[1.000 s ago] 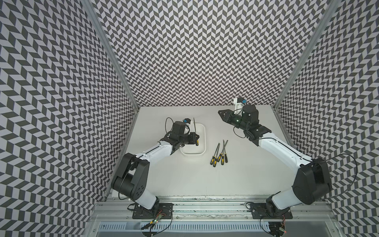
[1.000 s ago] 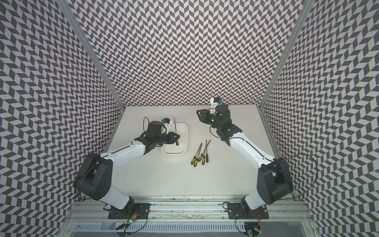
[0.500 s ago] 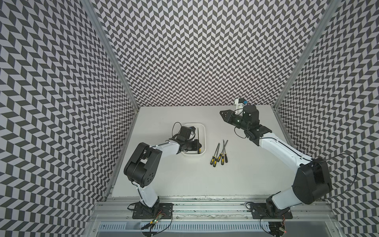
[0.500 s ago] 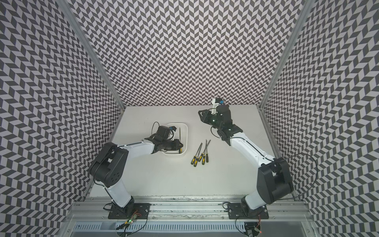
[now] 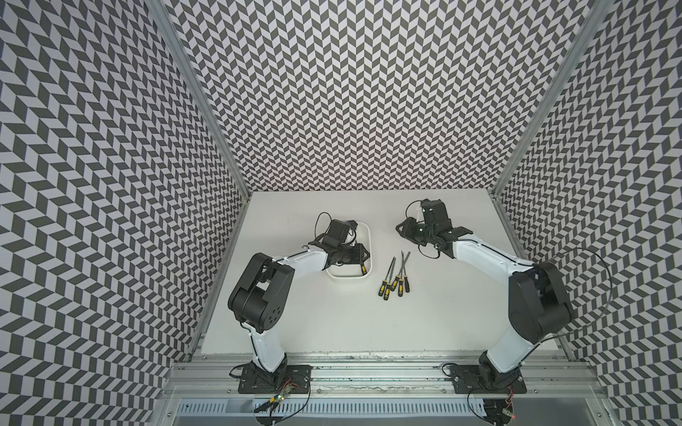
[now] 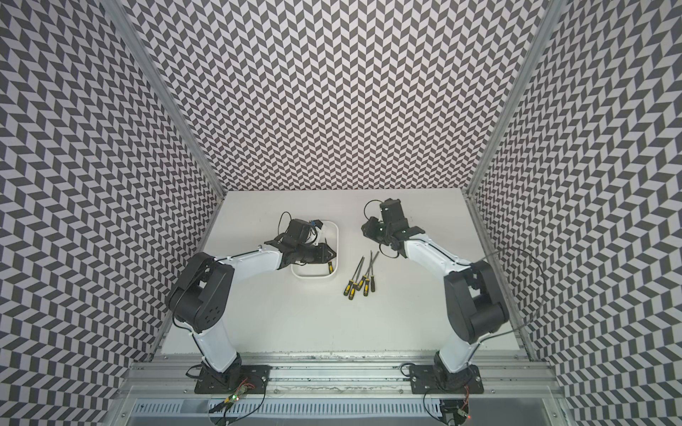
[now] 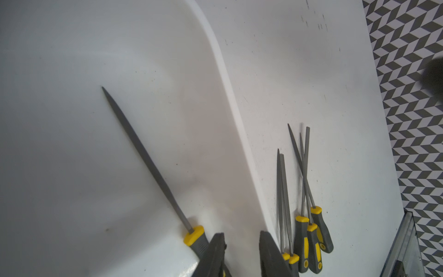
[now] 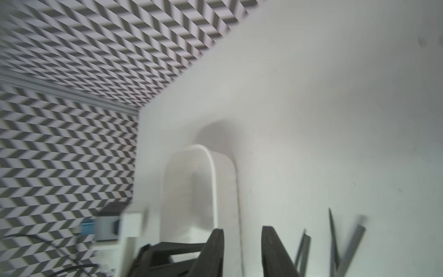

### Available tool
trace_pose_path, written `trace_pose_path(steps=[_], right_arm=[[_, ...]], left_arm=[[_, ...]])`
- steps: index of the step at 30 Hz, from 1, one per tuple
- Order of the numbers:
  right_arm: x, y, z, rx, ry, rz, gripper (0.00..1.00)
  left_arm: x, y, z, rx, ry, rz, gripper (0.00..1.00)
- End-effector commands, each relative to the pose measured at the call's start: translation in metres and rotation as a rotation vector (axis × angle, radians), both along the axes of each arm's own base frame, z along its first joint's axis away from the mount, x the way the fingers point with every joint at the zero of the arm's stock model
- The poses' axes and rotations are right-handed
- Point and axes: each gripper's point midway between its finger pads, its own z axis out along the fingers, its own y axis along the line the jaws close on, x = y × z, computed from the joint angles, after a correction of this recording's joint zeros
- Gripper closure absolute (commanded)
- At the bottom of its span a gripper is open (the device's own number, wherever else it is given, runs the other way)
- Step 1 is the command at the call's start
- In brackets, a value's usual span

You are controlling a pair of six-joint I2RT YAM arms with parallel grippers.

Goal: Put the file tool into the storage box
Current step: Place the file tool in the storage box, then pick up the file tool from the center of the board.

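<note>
In the left wrist view, one file tool point(image 7: 148, 160) is seen lying slantwise on the floor of the storage box point(image 7: 230, 96). Its tip is toward the upper left of the frame and its yellow-collared handle is at the lower centre, close to the box wall. The left gripper point(image 7: 241, 236) is held by that handle, partly spread, with nothing between its jaws. One of its fingers point(image 7: 213, 253) sits just beside the handle (contact cannot be ruled out). The right gripper point(image 8: 242, 231) is likewise partly spread and empty. In a top view the remaining files point(image 5: 394, 274), five as far as can be counted, are seen crossed over one another on the table point(image 5: 443, 313), right of the box.

If the left arm is drawn off sideways rather than lifted, the handle could be snagged, and the file dragged up the wall or the light box shifted. When the next file is taken, its crossed neighbours could be disturbed, or two pinched together.
</note>
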Motion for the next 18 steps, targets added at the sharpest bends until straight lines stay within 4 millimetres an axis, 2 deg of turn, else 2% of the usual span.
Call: trace_pose_path(steps=[1,2,3,8,11,18], right_arm=[[-0.026,-0.013,-0.041,-0.102,0.143,0.036,0.62],[-0.029,-0.014,-0.049,-0.125,0.163,0.057,0.53],[-0.033,-0.016,-0.054,-0.140,0.183,0.068,0.51],[-0.057,-0.018,-0.076,-0.168,0.245,0.139,0.51],[-0.069,-0.026,-0.084,-0.218,0.268,0.153,0.52],[-0.093,-0.026,-0.084,-0.359,0.275,0.230,0.54]], left_arm=[[0.003,-0.006,0.011,-0.019,-0.018,-0.016,0.66],[0.005,-0.007,0.018,-0.029,-0.034,-0.012,0.63],[0.007,-0.007,0.026,-0.039,-0.050,-0.009,0.62],[0.020,-0.003,0.066,-0.060,-0.141,0.022,0.59],[0.025,0.002,0.076,-0.065,-0.162,0.037,0.59],[0.025,0.015,0.084,-0.077,-0.185,0.063,0.59]])
